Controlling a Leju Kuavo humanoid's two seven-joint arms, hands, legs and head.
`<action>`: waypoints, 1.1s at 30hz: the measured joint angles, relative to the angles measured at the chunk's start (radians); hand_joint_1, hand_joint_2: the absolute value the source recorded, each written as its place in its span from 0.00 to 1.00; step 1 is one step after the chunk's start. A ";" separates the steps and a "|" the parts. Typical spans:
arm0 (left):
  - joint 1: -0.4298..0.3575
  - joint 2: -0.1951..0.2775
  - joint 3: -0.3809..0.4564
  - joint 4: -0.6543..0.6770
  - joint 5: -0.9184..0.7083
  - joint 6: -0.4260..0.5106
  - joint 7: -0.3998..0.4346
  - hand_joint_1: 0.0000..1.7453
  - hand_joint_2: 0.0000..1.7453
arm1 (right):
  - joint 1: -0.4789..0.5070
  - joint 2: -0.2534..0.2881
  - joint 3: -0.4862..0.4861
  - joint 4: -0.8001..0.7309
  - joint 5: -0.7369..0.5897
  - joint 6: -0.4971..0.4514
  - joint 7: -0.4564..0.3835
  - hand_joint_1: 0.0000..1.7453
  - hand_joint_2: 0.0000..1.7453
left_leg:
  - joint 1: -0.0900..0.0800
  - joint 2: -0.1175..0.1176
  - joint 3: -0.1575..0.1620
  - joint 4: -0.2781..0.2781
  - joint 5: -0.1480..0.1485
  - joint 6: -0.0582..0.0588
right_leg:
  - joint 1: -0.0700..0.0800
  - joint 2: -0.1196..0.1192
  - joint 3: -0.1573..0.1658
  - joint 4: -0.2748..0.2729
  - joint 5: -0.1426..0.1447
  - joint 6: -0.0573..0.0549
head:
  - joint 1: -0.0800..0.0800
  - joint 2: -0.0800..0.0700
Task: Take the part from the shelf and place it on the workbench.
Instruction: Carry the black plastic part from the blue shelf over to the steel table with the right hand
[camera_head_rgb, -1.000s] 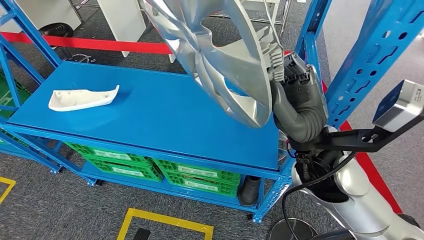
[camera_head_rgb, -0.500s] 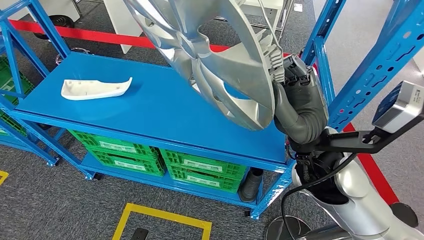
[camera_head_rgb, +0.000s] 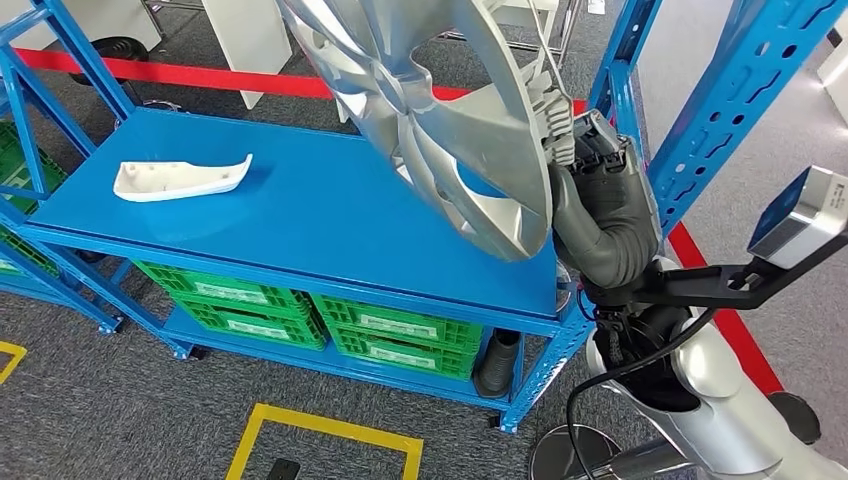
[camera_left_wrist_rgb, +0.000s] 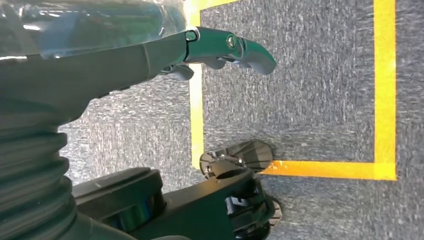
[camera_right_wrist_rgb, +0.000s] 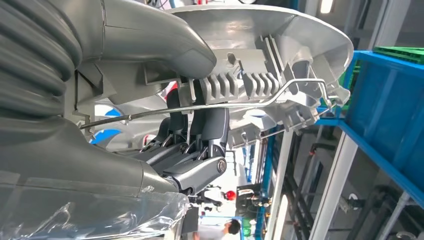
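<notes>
Since a moment ago the head view has swung slightly, and the right hand (camera_head_rgb: 600, 195) still grips the silver wheel cover (camera_head_rgb: 440, 120) by its rim, raised above the blue shelf (camera_head_rgb: 330, 215); its top is cut off. Left hand (camera_left_wrist_rgb: 220, 47) hangs over carpet, fingers loosely apart, holding nothing. White part (camera_head_rgb: 180, 178) lies on the shelf.

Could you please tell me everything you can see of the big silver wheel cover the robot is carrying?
The wheel cover is a large silver disc, seemingly painted plastic, with curved spokes and open cutouts. Its back carries ribbed clips and a thin wire ring, seen in the right wrist view. The right hand grips its rim, thumb and fingers both on the back. It is held tilted in the air above the right end of the blue shelf top, not touching it.
</notes>
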 joint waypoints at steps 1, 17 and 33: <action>0.001 0.000 0.000 0.000 0.000 0.000 0.000 0.00 1.00 | 0.000 0.000 0.000 0.000 0.000 0.000 0.000 1.00 1.00 | 0.000 0.000 0.001 -0.001 0.001 -0.002 | 0.000 0.000 0.000 0.000 0.000 -0.001 | 0.000 0.000; 0.000 0.000 0.000 -0.001 0.000 0.000 0.002 0.00 1.00 | 0.006 0.000 -0.005 -0.003 0.000 0.000 0.000 1.00 1.00 | 0.014 0.004 0.033 -0.061 0.023 0.011 | -0.004 0.000 -0.014 0.036 -0.034 0.013 | 0.004 0.000; -0.003 0.004 0.000 -0.001 0.003 -0.004 0.003 0.00 1.00 | 0.018 -0.001 -0.010 -0.008 0.000 0.001 -0.001 1.00 1.00 | 0.047 0.000 -0.033 0.130 -0.100 -0.071 | -0.040 0.002 -0.075 0.053 0.027 0.005 | -0.005 0.000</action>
